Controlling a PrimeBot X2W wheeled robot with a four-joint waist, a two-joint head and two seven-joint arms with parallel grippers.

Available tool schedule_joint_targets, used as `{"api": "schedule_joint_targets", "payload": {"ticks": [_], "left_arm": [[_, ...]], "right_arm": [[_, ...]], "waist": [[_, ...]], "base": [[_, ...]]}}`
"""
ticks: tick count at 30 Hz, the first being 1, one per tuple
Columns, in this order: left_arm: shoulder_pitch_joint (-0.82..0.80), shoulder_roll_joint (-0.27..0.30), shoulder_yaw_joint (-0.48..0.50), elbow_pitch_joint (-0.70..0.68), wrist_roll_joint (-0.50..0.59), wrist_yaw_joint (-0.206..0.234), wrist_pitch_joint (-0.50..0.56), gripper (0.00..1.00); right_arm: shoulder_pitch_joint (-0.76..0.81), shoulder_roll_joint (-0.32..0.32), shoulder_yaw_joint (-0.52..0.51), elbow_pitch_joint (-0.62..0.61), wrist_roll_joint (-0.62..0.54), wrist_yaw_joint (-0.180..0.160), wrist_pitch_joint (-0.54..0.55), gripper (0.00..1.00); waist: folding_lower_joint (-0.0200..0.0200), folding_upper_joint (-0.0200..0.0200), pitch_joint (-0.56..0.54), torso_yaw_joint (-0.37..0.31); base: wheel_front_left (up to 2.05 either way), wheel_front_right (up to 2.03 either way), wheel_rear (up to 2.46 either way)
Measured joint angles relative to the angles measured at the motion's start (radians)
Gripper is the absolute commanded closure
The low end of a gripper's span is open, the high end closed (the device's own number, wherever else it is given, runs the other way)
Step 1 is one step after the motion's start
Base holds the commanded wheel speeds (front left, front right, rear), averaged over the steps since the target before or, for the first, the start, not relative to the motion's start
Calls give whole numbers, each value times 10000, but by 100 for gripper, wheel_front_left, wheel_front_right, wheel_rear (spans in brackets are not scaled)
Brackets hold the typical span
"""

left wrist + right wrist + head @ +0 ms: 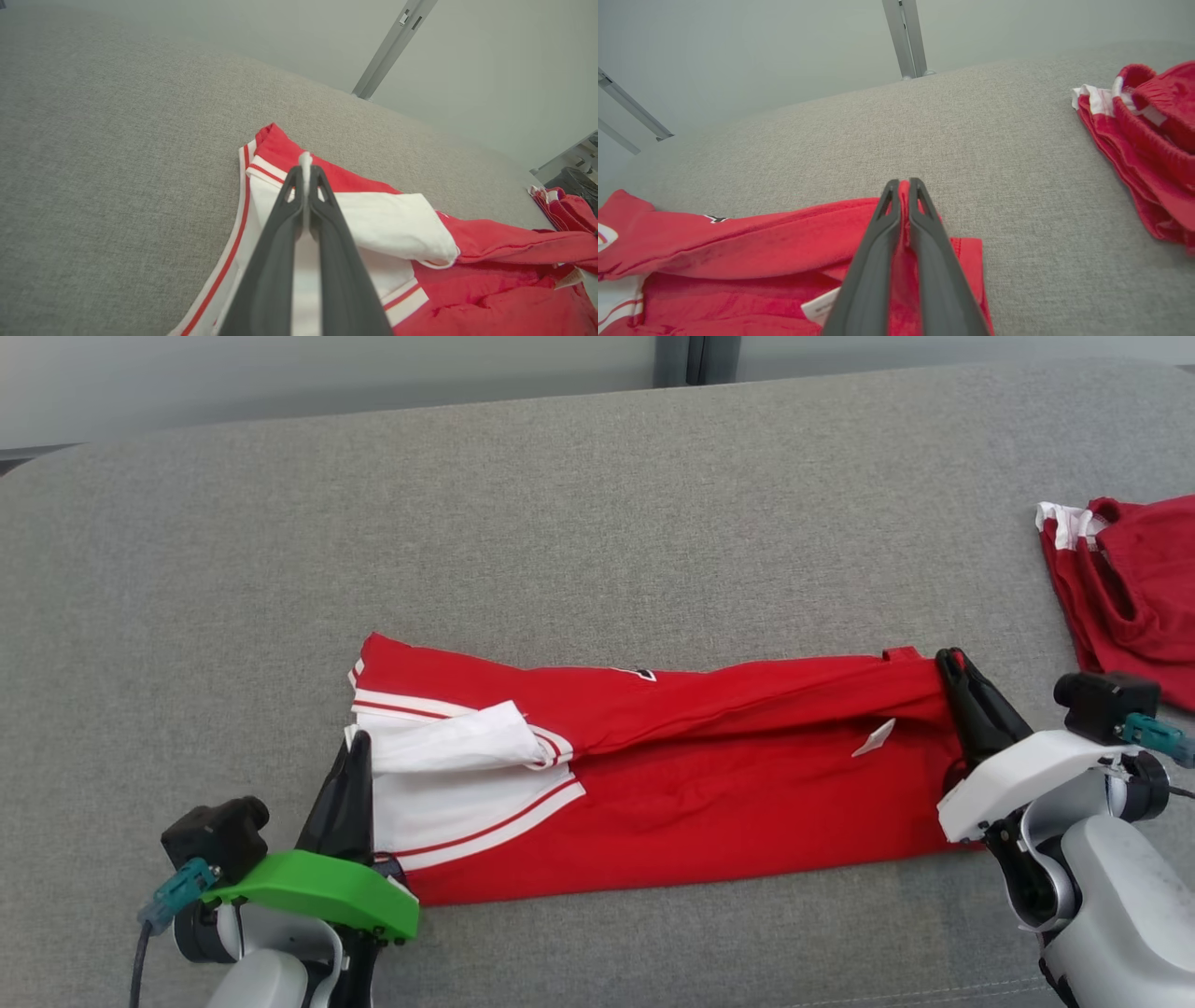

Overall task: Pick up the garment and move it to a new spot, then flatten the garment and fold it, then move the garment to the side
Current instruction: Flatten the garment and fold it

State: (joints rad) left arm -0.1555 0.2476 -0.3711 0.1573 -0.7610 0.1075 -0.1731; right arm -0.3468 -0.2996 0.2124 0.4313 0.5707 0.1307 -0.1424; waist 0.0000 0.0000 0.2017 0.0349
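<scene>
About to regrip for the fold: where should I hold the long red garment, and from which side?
Take its two short ends, each from outside along its length. The garment lies as a long left-to-right strip, so end grips should keep it taut. The left hand is shut on the white-trimmed end, the right hand on the plain red end.

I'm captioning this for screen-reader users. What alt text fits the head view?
A red garment with white trim lies stretched across a grey cushion, the left gripper shut on its white-striped end and the right gripper shut on its red end. A second red garment lies at the right edge.
</scene>
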Motion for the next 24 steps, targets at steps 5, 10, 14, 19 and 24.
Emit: {"api": "schedule_joint_targets", "payload": {"ticks": [5, 10, 14, 19, 24], "left_arm": [[59, -136, -178, 255, -109, -59, 50, 100], [211, -176, -219, 474, -130, -123, -36, 0], [541, -161, -221, 596, -290, -157, -42, 0], [965, -44, -77, 447, -362, -13, -150, 0], [1110, 90, 128, 33, -282, 161, -391, 0]], "right_arm": [[351, 222, -253, -79, -527, 0, -194, 76], [686, 428, -405, -146, -832, 0, -539, 0], [1190, 596, -731, -309, -938, 0, -813, 0], [1896, 825, -1396, -694, -1114, 0, -1035, 0], [2540, 1087, -1941, -1273, -1342, 0, -1104, 0]], "waist": [[0, 0, -73, -22], [0, 0, -122, -56], [0, 0, -203, -73], [0, 0, -332, -62], [0, 0, -494, -50]], "base": [[0, 0, 0], [0, 0, 0], [0, 0, 0], [0, 0, 0], [0, 0, 0]]}}
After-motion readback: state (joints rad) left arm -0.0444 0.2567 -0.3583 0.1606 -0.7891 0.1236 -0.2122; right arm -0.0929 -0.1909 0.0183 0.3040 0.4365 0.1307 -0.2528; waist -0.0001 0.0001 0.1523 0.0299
